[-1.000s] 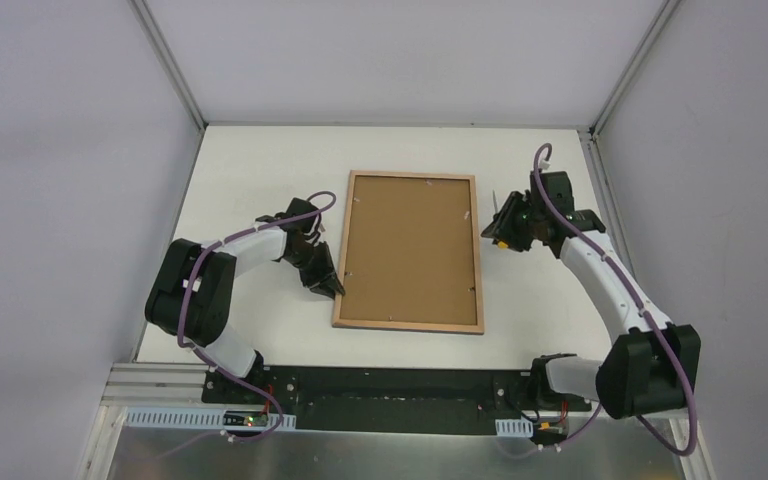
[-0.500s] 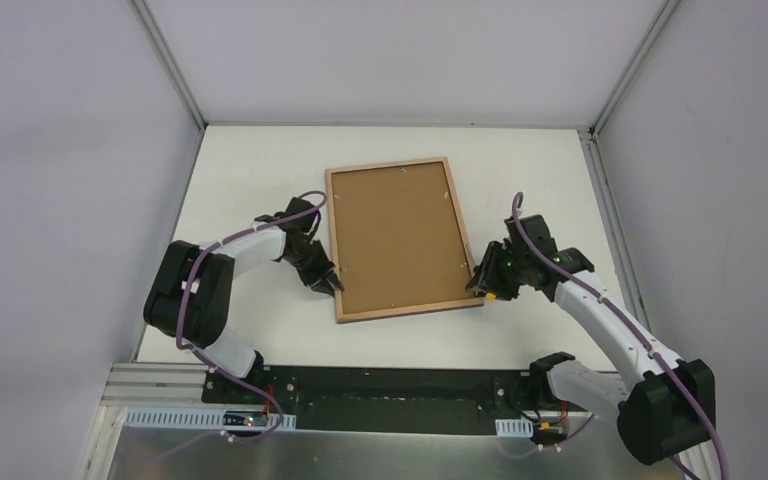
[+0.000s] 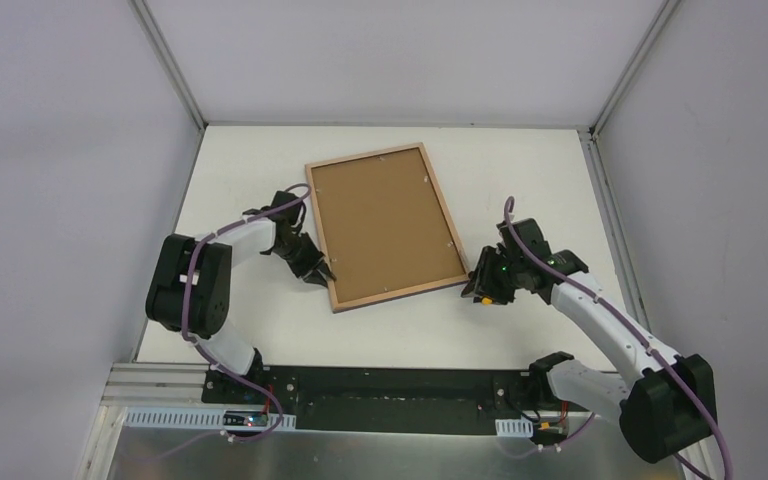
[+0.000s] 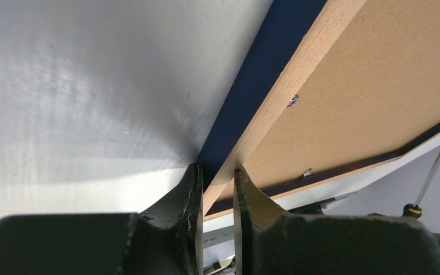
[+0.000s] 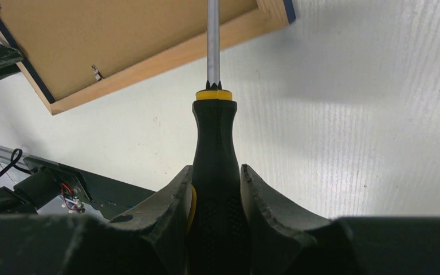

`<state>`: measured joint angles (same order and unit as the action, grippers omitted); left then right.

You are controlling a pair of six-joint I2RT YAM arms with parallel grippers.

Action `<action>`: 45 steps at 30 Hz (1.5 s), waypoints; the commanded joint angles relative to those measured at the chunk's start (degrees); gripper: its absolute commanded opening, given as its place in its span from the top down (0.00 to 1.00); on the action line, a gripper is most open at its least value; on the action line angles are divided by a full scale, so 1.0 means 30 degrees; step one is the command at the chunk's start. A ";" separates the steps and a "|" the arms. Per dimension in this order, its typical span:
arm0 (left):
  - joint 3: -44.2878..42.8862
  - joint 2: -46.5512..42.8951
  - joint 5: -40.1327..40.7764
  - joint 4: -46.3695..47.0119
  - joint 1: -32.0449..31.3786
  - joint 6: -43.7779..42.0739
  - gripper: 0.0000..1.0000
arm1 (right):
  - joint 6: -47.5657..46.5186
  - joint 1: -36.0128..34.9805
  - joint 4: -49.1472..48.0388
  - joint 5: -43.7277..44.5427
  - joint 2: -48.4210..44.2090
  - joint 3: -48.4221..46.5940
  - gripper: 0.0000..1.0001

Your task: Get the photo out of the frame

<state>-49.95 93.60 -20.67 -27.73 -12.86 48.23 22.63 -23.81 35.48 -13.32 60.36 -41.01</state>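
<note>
Left gripper [image 4: 216, 175] clamped on frame [image 3: 385, 225] edge near its near-left corner, brown back up. Right gripper [image 5: 215, 172] grips screwdriver [image 5: 213, 137], shaft crossing near-right corner.

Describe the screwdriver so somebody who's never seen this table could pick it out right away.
On the white table, find the big picture frame showing its brown back. Just off its near right corner, the right end effector grips the screwdriver. It's the only hand tool there: black handle, yellow collar, bare metal shaft pointing at the frame.
</note>
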 commanded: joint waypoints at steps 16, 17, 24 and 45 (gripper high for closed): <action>-0.0209 0.2006 0.2663 -0.0942 0.1299 -0.1012 1.00 | -0.1556 -0.0358 -0.3648 -0.0094 0.3967 -0.1190 1.00; -0.0174 0.2020 0.2684 -0.0978 0.1299 -0.1060 1.00 | -0.1628 -0.0380 -0.3690 -0.0063 0.4091 -0.1286 1.00; -0.0203 0.2022 0.2823 -0.1293 0.1299 -0.1516 1.00 | -0.2110 -0.0316 -0.4355 -0.0094 0.4804 -0.1393 1.00; -0.0786 0.2461 0.2881 -0.1969 0.1299 -0.2071 1.00 | -0.2824 -0.0122 -0.4311 -0.0524 0.4805 -0.2929 1.00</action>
<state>-54.11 97.51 -22.06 -31.33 -9.63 43.53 14.74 -25.06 25.69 -13.89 72.10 -48.66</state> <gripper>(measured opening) 0.168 0.358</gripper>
